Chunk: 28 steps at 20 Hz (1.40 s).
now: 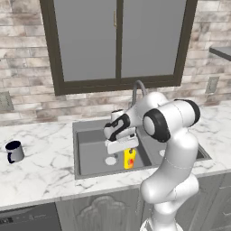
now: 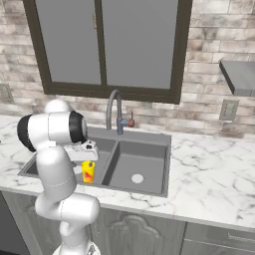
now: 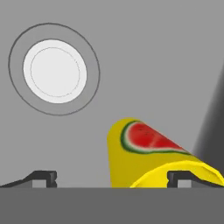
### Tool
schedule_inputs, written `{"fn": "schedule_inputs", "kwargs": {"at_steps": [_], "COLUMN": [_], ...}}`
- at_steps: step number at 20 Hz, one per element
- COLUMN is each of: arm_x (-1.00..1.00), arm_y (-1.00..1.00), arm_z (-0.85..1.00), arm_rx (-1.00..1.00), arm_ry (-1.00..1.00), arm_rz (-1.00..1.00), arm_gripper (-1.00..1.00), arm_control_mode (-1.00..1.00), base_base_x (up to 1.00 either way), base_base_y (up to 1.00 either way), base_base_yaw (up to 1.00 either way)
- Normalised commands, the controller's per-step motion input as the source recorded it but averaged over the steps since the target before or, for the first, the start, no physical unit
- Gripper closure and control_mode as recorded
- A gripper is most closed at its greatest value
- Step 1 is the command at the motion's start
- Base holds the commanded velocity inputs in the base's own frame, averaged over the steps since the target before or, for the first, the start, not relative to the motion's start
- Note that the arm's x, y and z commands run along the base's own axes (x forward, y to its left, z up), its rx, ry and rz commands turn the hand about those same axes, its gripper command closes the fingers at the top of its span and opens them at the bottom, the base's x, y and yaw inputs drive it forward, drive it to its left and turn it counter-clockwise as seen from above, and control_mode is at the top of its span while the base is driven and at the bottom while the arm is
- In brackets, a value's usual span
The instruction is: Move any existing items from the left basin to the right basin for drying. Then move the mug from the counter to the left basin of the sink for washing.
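The yellow cup (image 1: 129, 159) stands upright in the left basin (image 1: 92, 155) of the dark grey sink (image 1: 81, 128), at the centre of the left base view, close to the divider and just right of the round pale drain (image 1: 110, 160). In the right base view the same cup (image 2: 88, 172) sits at centre left, just right of the white arm. The gripper (image 1: 127, 148) hangs directly above the cup with its jaws spread wide and holding nothing. In the hand view the cup (image 3: 144, 159) fills the lower middle and right of the frame, its side showing a red watermelon-slice mark with a green edge; one dark fingertip (image 3: 43, 178) stands at lower left, clear of the cup, and the other at lower right lies over the cup's yellow rim, though whether it touches I cannot tell. The drain (image 3: 54, 70) shows at upper left there. The right basin (image 2: 137, 167) lies at the centre of the right base view. The grey mug (image 1: 15, 151) stands on the marble bench (image 1: 40, 173) at the far left of the left base view, well apart from the sink. The curved steel faucet (image 2: 114, 112) rises behind the divider.
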Motion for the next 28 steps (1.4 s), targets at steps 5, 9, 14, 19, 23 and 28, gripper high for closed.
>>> {"fn": "schedule_inputs", "kwargs": {"at_steps": [5,9,14,19,23,28], "arm_x": [0.00,-0.04,-0.03,0.00,-0.05,-0.31], "arm_y": [0.00,0.01,0.09,0.01,0.00,-0.04], "arm_z": [-0.07,-0.16,-0.31,-0.05,0.08,0.58], "arm_rx": [0.00,0.00,0.00,0.00,0.00,-0.06], "arm_ry": [0.00,0.00,0.03,0.03,-0.04,-0.22], "arm_rz": [0.00,0.00,0.00,0.00,0.00,0.00], "arm_gripper": [-1.00,1.00,1.00,1.00,1.00,1.00], "arm_control_mode": [-1.00,-1.00,-1.00,-1.00,-1.00,-1.00], "base_base_x": [0.00,0.00,0.00,0.00,0.00,0.00], "base_base_y": [0.00,0.00,0.00,0.00,0.00,0.00], "base_base_yaw": [0.00,0.00,0.00,0.00,0.00,0.00]}}
